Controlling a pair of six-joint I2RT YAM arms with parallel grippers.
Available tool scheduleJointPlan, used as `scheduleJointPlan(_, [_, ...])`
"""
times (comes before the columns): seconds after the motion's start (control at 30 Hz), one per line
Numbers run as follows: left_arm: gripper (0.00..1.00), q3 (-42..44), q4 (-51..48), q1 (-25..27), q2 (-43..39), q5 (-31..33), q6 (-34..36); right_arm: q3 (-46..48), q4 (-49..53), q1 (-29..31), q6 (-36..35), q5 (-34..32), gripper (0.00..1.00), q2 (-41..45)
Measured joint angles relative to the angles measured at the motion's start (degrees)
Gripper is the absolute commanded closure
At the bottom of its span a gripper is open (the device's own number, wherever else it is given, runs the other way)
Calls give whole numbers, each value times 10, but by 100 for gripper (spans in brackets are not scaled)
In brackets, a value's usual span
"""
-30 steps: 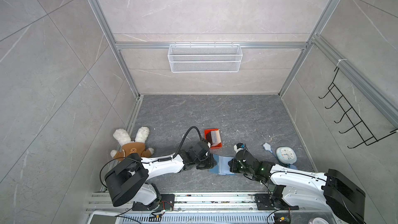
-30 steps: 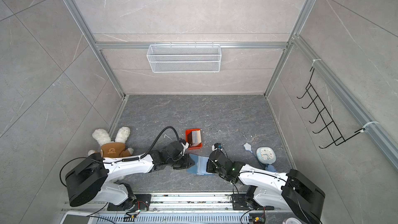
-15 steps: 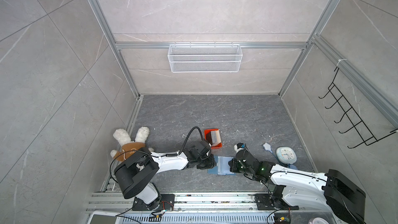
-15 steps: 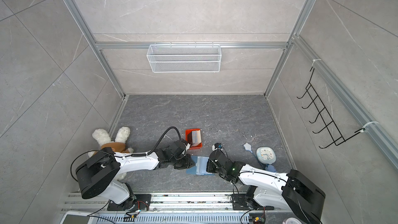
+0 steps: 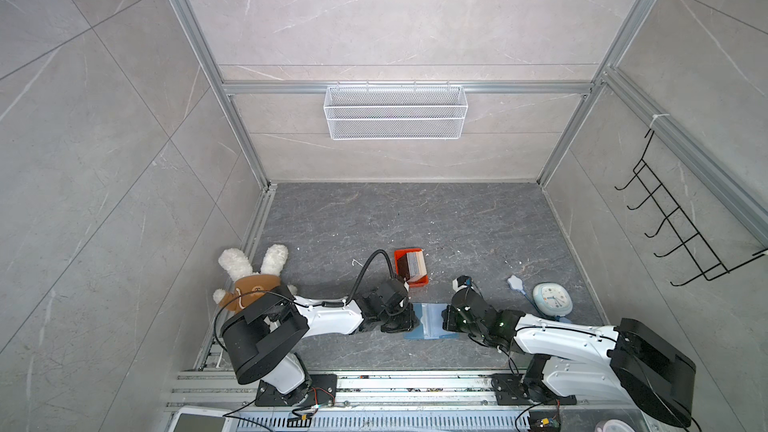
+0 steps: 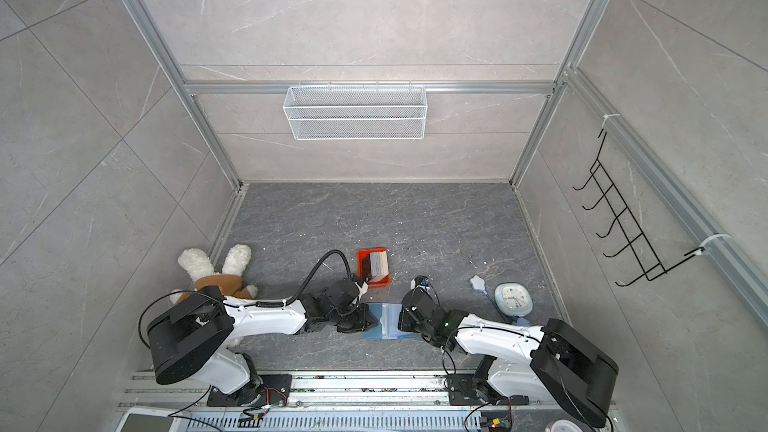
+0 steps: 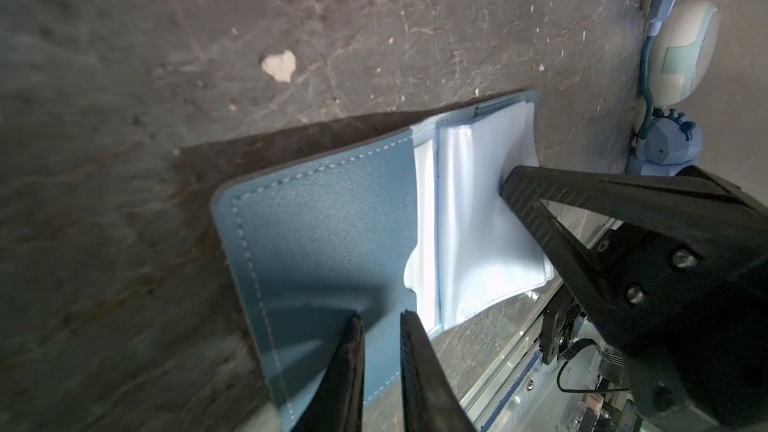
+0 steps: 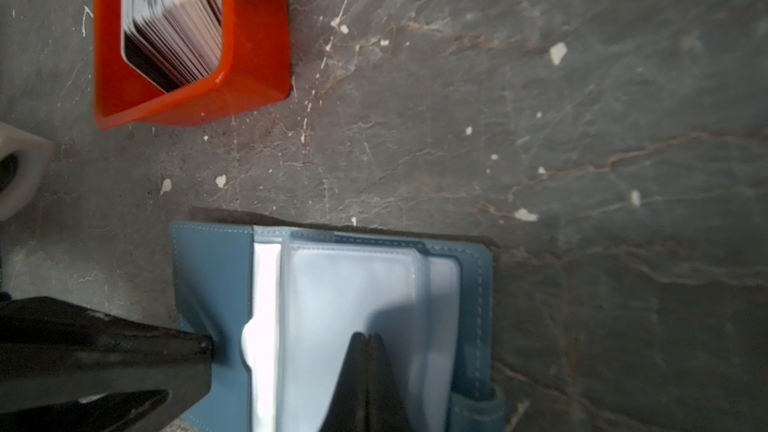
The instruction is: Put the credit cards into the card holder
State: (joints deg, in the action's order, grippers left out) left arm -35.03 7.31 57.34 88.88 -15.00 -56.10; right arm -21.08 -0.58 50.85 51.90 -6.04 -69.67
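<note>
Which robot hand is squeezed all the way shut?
The right hand: its two black fingers meet with no gap, pressing on the clear pockets of the blue card holder. The left hand shows a narrow slit between its fingers.

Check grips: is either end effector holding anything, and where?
Nothing clearly gripped. Right end effector, shut, presses the card holder's clear pockets; left end effector sits at its blue cover, pinch unclear.

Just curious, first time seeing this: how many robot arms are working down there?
2. The left gripper rests on the blue cover of the open card holder; the right gripper presses its clear pockets. None seems hidden.
</note>
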Motion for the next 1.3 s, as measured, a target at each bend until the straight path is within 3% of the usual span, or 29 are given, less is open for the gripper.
scheduleJointPlan(0.33, [80, 2, 0, 5, -6, 3, -10, -25, 49, 0, -40, 26, 95, 56])
scheduleJointPlan(0.77, [79, -83, -19, 4, 13, -11, 9, 25, 35, 0, -27, 59, 96, 62])
scheduleJointPlan(1.3, [80, -57, -4, 4, 59, -16, 12, 29, 16, 0, -2, 52, 99, 51])
